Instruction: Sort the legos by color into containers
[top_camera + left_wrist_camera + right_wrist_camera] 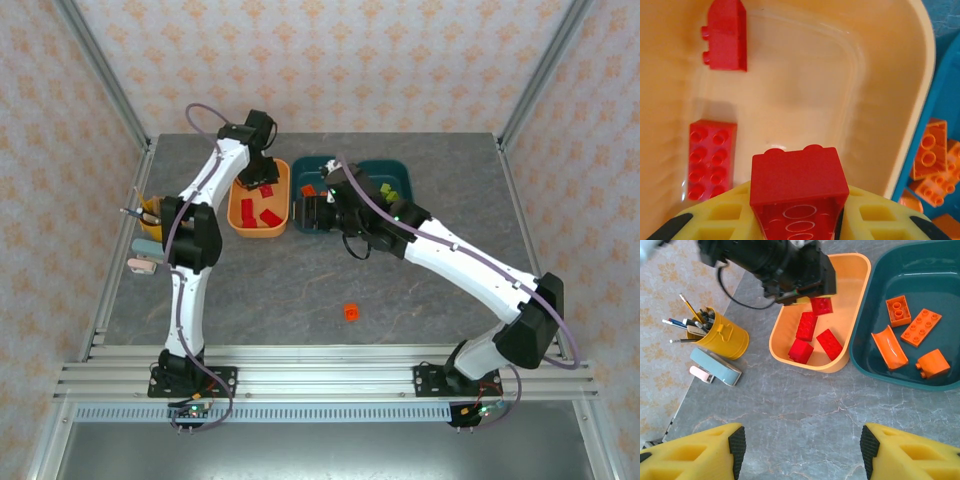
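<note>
My left gripper (799, 227) is shut on a red lego (799, 180) and holds it over the light orange container (805, 90). From above, that gripper (262, 180) hangs over the orange container (240, 215), which holds several red legos (268, 216). My right gripper (802, 450) stands open over bare table with nothing between its fingers; from above it (312, 212) is by the near teal container (310, 160). That container (940, 270) holds several orange legos (921, 327). The far teal container (400, 170) holds yellow-green legos (386, 190). One orange lego (351, 312) lies loose on the table.
A yellow cup (725, 337) of pencils and tools stands left of the orange container, with a light blue and pink object (715, 366) beside it. Metal frame posts (105, 90) and patterned walls enclose the table. Open table lies in front of the containers.
</note>
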`<control>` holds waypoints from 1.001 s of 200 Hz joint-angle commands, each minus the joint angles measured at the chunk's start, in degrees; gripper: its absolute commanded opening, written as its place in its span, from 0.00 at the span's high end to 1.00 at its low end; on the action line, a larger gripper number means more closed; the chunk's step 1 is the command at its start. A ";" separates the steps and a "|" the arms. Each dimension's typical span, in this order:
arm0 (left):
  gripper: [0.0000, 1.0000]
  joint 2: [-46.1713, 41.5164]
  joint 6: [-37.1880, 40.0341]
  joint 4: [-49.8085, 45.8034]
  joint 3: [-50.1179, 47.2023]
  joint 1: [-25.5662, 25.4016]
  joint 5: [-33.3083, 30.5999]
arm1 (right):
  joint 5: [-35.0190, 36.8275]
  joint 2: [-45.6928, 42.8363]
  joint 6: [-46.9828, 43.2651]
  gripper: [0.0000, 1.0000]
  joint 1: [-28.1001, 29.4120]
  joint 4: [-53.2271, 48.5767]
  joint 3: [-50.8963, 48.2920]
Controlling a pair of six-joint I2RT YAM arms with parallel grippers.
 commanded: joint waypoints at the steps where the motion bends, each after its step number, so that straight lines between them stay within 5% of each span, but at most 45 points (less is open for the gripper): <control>1: 0.66 2.64 1.53 1.33 2.56 1.48 1.89 | 0.00 -1.24 -0.88 0.36 -0.30 1.48 -2.25; 81: 0.61 8.39 0.86 0.82 4.79 1.43 0.65 | -0.17 -1.59 5.73 0.32 -3.09 2.97 -6.20; 115: 0.48 8.26 1.46 0.47 4.50 1.44 1.91 | -4.90 0.77 8.33 0.30 -6.21 -2.38 -5.79; 165: 0.34 3.58 2.00 -1.23 4.92 0.93 -0.64 | -5.30 0.32 4.38 0.30 -6.06 -9.48 -5.00; 200: 0.25 -7.16 2.33 -1.06 0.91 -1.81 -2.68 | -3.07 -4.67 1.95 0.30 -4.28 -16.61 -9.91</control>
